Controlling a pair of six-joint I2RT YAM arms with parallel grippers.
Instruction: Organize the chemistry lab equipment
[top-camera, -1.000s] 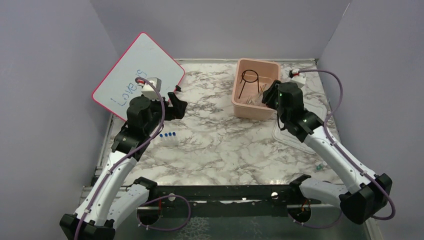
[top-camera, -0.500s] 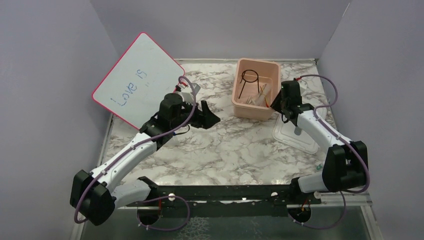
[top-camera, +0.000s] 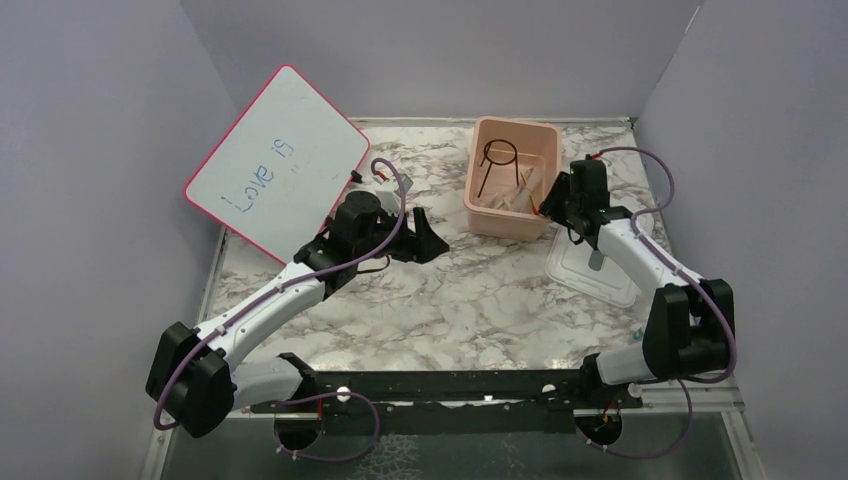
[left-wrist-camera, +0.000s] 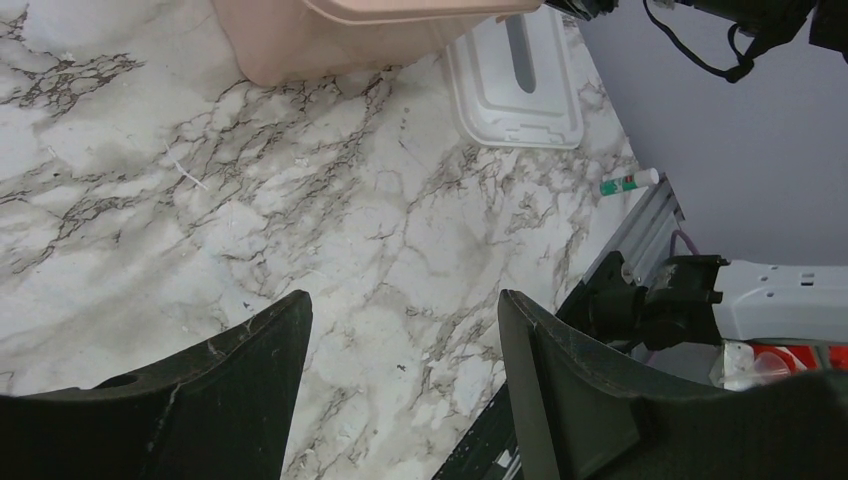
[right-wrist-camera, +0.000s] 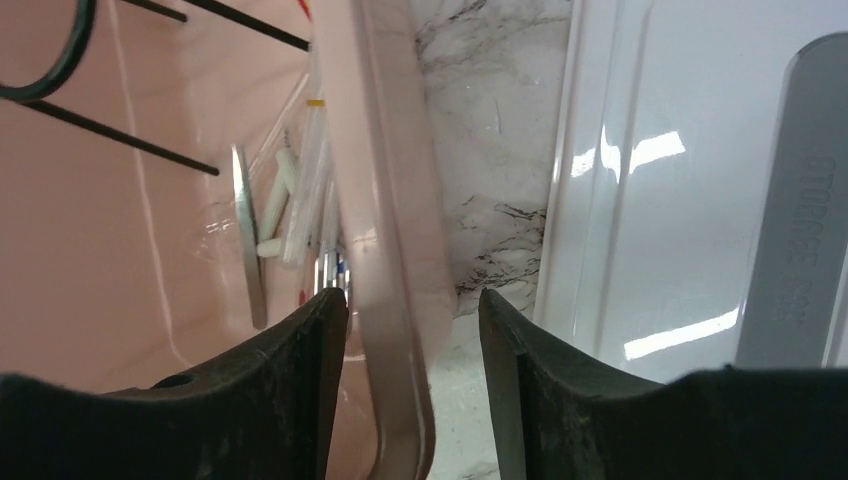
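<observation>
The pink tub (top-camera: 512, 222) stands at the back of the table and holds the black wire ring stand (top-camera: 497, 160), metal tongs (right-wrist-camera: 248, 240) and clear tubes (right-wrist-camera: 310, 180). One thin rod in it carries a yellow band (right-wrist-camera: 315, 102). My right gripper (top-camera: 553, 200) is open and straddles the tub's right wall (right-wrist-camera: 395, 200), one finger inside and one outside, with a gap on the outer side. My left gripper (top-camera: 428, 243) hangs open over bare marble left of the tub, with nothing between its fingers (left-wrist-camera: 250, 380).
A pink-rimmed whiteboard (top-camera: 280, 160) leans at the back left. The white lid (top-camera: 590, 270) lies flat just right of the tub, beside my right arm. A small green-and-white item (left-wrist-camera: 630, 182) lies near the table's right front edge.
My left arm swung from beside the whiteboard out to the table's middle. My right gripper shifted to the tub's right wall and its jaws have spread a little.
</observation>
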